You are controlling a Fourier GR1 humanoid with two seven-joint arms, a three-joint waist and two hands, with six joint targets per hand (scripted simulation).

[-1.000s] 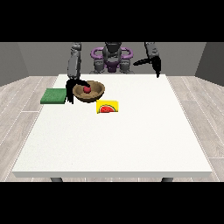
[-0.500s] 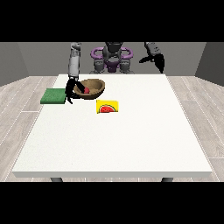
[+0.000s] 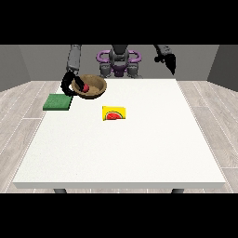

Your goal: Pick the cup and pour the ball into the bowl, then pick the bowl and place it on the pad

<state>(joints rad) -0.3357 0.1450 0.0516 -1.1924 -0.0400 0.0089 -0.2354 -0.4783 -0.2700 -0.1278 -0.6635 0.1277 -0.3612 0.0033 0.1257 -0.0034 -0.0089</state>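
Observation:
A brown wooden bowl (image 3: 93, 86) hangs tilted above the table's far left part, with a red ball (image 3: 86, 88) inside it. The hand at the view's left (image 3: 69, 83) has its fingers curled round the bowl's left rim. A green pad (image 3: 57, 102) lies flat on the table just left of and below the bowl. A yellow cup (image 3: 114, 113) lies on its side near the table's middle, the red watermelon slice printed on it facing the camera. The hand at the view's right (image 3: 170, 61) is raised above the table's far right corner, holding nothing.
The white table (image 3: 139, 148) stretches wide towards the camera. The robot's torso (image 3: 119, 60) stands behind the far edge.
The hand at the view's left has lifted the bowl off the table and carried it left and up, towards the pad. The other hand has risen and drawn back slightly.

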